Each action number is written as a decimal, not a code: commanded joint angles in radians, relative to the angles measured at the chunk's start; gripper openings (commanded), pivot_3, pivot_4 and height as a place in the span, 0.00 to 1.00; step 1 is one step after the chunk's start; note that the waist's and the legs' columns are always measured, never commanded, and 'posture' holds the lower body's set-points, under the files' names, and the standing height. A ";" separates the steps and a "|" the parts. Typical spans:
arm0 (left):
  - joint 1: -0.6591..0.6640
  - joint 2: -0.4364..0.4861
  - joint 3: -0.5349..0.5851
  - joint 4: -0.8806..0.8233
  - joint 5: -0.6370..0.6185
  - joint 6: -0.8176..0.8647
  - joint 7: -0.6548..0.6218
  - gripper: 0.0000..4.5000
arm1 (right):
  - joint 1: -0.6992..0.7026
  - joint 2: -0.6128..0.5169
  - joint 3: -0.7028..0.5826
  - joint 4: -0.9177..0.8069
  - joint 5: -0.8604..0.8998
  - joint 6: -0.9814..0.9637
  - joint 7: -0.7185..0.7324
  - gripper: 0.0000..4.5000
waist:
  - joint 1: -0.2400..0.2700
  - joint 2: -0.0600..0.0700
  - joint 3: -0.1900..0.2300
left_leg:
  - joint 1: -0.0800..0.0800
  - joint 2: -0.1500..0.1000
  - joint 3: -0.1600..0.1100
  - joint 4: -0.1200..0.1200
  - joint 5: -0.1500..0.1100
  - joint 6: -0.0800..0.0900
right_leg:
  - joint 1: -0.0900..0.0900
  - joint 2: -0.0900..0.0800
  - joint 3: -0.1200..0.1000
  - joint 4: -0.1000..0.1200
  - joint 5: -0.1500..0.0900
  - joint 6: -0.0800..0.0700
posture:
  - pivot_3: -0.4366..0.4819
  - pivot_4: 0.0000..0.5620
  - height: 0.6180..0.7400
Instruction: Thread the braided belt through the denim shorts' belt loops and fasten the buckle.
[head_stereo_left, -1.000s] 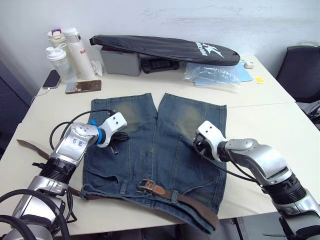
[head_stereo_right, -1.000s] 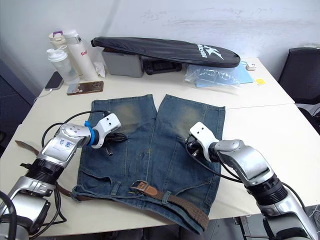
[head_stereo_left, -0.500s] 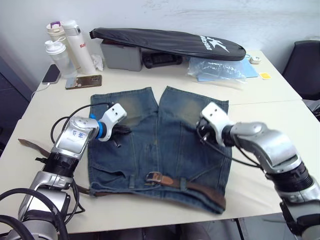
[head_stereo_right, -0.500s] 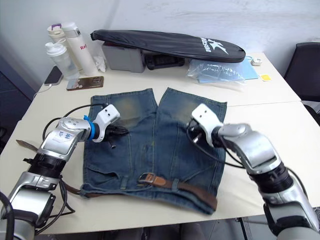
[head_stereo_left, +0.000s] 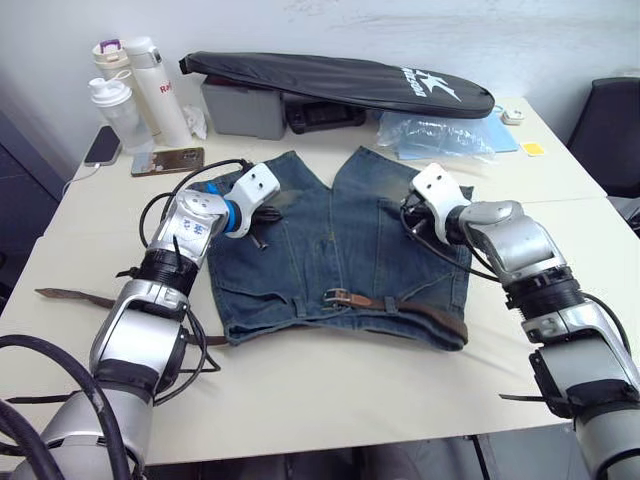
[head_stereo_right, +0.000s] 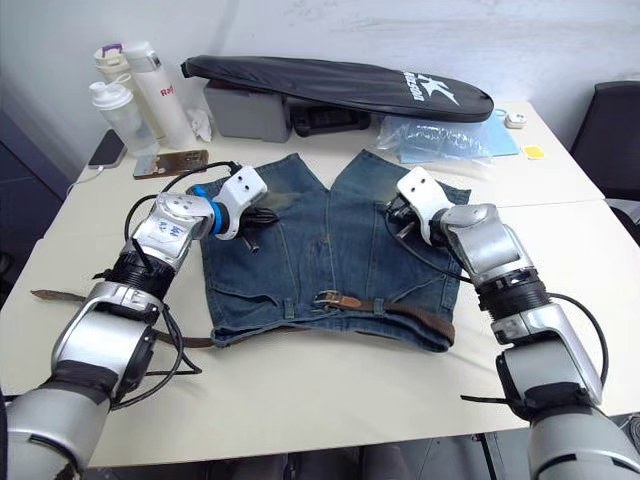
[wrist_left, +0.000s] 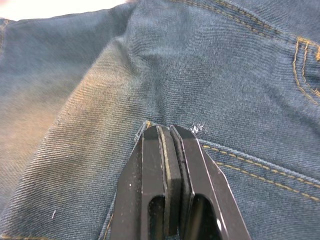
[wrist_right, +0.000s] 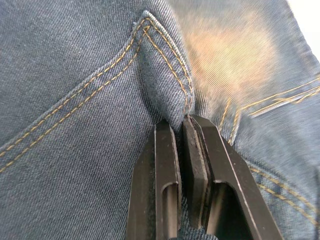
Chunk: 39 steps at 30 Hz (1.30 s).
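Observation:
The denim shorts (head_stereo_left: 340, 250) lie flat mid-table, waistband nearest me and legs bunched at the far end. The braided belt (head_stereo_left: 420, 312) runs along the waistband under a belt loop (head_stereo_right: 372, 303). Its buckle (head_stereo_left: 338, 297) lies at the waistband's middle, and its loose tail (head_stereo_left: 75, 296) trails off over the table to the left. My left gripper (head_stereo_left: 262, 215) is shut on a fold of denim on the left leg; its fingertips (wrist_left: 152, 132) pinch the fold. My right gripper (head_stereo_left: 412, 215) is shut on a stitched seam (wrist_right: 170, 75) of the right leg.
A long black zipped bag (head_stereo_left: 340, 82) lies on a grey box (head_stereo_left: 240, 108) at the back. Bottles (head_stereo_left: 130, 90) and phones (head_stereo_left: 166, 160) stand at the back left, and a plastic bag (head_stereo_left: 440, 135) lies at the back right. A black chair (head_stereo_left: 615, 130) stands on the right.
Both grippers have moved away from me with the denim pinched in them. The shorts slid farther onto the table, so the waistband lies well inside the front edge. The camera has also shifted.

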 joint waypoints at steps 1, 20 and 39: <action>-0.038 -0.007 0.015 0.068 0.030 -0.062 0.040 0.00 | -0.052 0.012 -0.016 0.136 -0.081 -0.136 -0.037 0.01 | -0.001 0.000 0.000 | 0.000 0.000 0.000 0.000 0.000 0.000 | -0.001 0.000 0.000 0.001 0.000 0.000 | 0.48 0.27 1.00; 0.015 0.034 0.154 -0.140 -0.107 0.059 -0.127 0.99 | -0.018 0.012 -0.242 -0.150 0.085 0.045 0.104 0.75 | -0.001 0.002 0.000 | -0.001 0.000 0.000 0.002 0.001 -0.002 | -0.001 0.000 -0.002 0.004 0.001 0.001 | 0.48 0.27 1.00; 0.475 0.334 0.125 -0.870 -0.342 0.242 -0.575 0.48 | 0.443 -0.197 -0.350 -0.952 0.456 0.514 0.237 0.33 | 0.001 0.004 0.000 | 0.003 0.000 -0.006 -0.003 0.001 -0.001 | 0.007 -0.001 -0.001 -0.004 0.002 -0.001 | 0.48 0.27 1.00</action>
